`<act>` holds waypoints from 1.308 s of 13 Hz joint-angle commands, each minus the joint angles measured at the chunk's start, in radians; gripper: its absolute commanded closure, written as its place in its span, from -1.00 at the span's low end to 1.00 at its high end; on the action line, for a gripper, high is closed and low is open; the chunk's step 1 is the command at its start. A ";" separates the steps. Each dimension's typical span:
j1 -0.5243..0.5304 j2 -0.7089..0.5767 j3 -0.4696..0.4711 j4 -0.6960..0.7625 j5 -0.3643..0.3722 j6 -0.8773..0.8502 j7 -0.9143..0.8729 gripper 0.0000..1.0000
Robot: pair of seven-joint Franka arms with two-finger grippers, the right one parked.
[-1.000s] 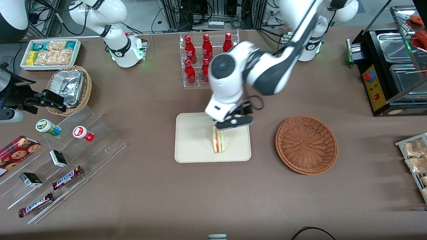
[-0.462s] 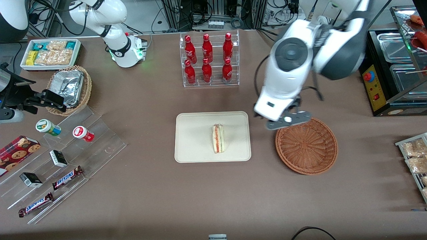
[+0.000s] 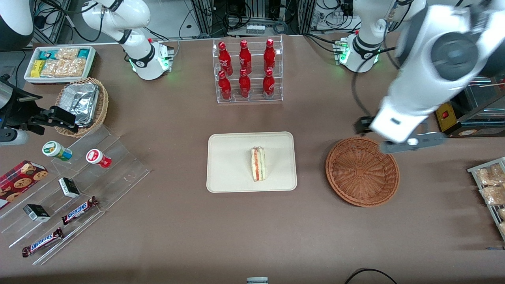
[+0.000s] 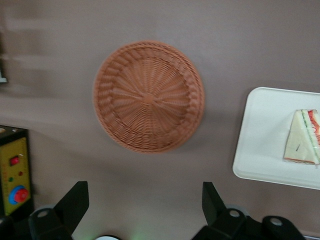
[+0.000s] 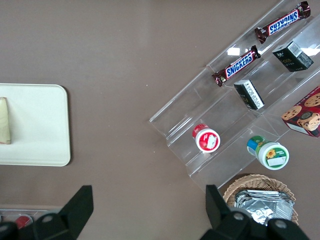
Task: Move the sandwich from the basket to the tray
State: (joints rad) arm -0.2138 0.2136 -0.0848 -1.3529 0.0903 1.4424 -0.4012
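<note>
You had the small triangular sandwich (image 3: 258,169) of pale white bread, with red-orange and green filling layers, lying on the flat cream-white rectangular tray (image 3: 229,157) with rounded corners and a low rim. It sat in the half of the tray toward the working arm's end, its layered cut edge showing as a stripe that ran toward the front camera. The tray lay flat on the brown tabletop. Your wide, shallow, round reddish-brown woven wicker basket (image 3: 362,171) stood apart from the tray, toward the working arm's end, with nothing inside it. Your gripper (image 3: 410,142) hung above the basket's rim, its fingers (image 4: 74,202) spread wide and holding nothing.
</note>
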 commanded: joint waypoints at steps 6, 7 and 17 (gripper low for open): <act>0.149 -0.197 0.088 -0.195 -0.037 0.018 0.442 -1.00; 0.149 -0.215 0.092 -0.222 -0.038 0.042 0.456 -1.00; 0.165 -0.196 0.070 -0.156 -0.061 0.032 0.398 -1.00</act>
State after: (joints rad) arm -0.0580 0.0139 0.0033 -1.5487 0.0413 1.4952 0.0065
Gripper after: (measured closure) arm 0.000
